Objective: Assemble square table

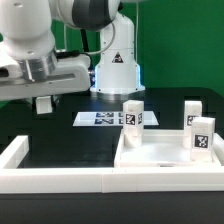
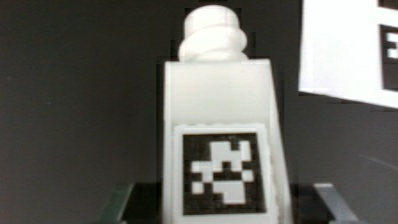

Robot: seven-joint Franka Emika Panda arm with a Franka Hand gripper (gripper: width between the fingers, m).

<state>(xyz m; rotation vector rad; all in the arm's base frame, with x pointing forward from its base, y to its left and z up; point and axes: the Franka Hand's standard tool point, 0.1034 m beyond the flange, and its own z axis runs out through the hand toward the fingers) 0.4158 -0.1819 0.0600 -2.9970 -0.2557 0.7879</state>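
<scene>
Wrist view: gripper [image 2: 222,205] jaws clamp a white tagged leg [image 2: 217,130].
Three more legs [image 1: 133,122] stand on the slab [image 1: 160,158].

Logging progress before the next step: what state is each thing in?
Tabletop: lying flat.
Three legs: upright at the tabletop.
Fourth leg: tag facing the wrist camera, flanked by the end effector; gripped.
End effector: closed on the fourth leg.

Bright even light, soft blur, low resolution
</scene>
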